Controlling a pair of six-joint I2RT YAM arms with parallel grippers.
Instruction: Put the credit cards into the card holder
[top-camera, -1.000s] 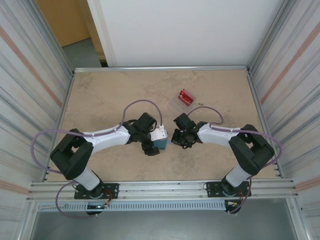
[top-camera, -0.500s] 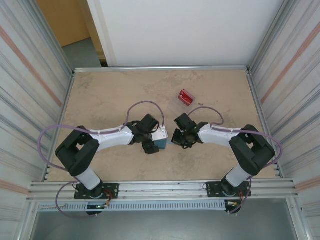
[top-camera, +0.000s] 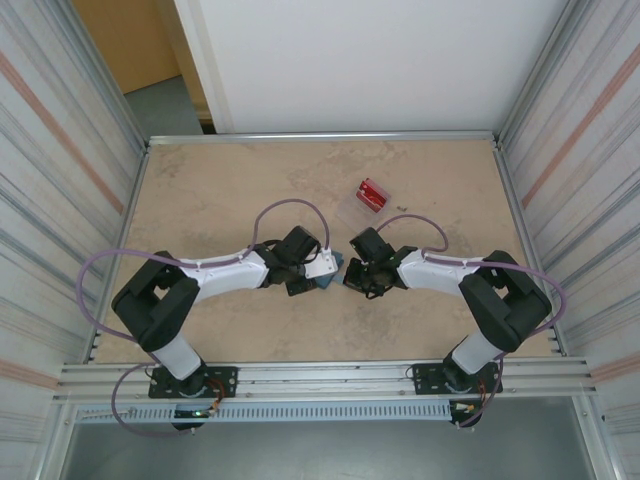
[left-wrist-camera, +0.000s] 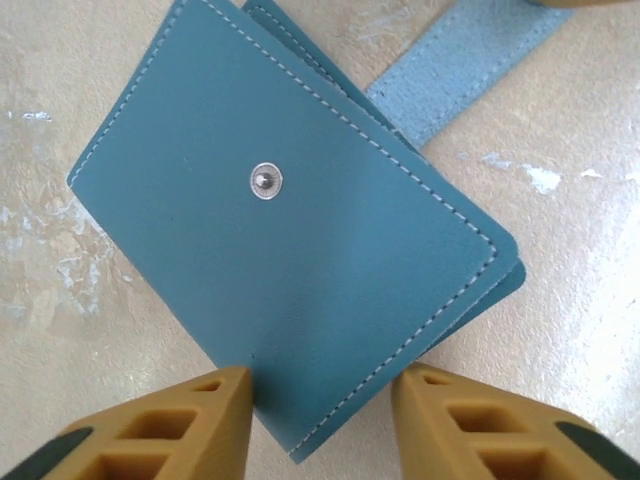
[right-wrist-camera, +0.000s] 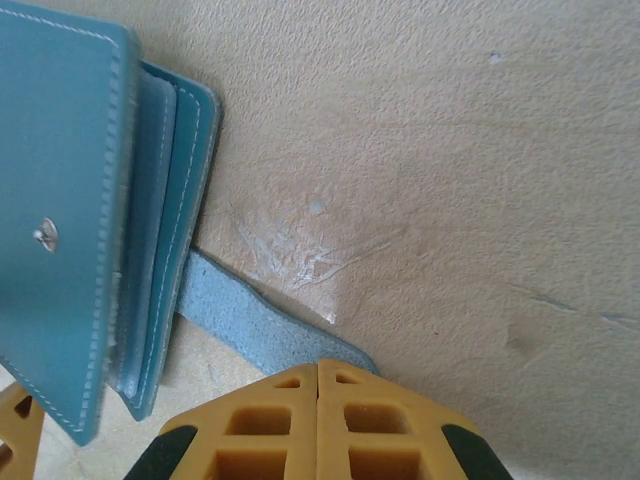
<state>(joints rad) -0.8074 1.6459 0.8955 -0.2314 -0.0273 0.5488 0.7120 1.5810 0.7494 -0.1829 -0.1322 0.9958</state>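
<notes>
Right gripper (right-wrist-camera: 318, 372) clenched at card holder (left-wrist-camera: 290, 230) tab (right-wrist-camera: 262, 328); left gripper (left-wrist-camera: 318, 378) straddles holder corner, grip unclear: pull and you'll slip it

We note the card holder (right-wrist-camera: 60, 180) at left, teal cover up, metal snap stud (right-wrist-camera: 44, 235) showing. Its pale tab (right-wrist-camera: 250, 320) trails across the beige table (right-wrist-camera: 450, 150) to the right gripper (right-wrist-camera: 318, 365), whose fingers are pressed together. Whether they pinch the tab, we cannot tell.
</notes>
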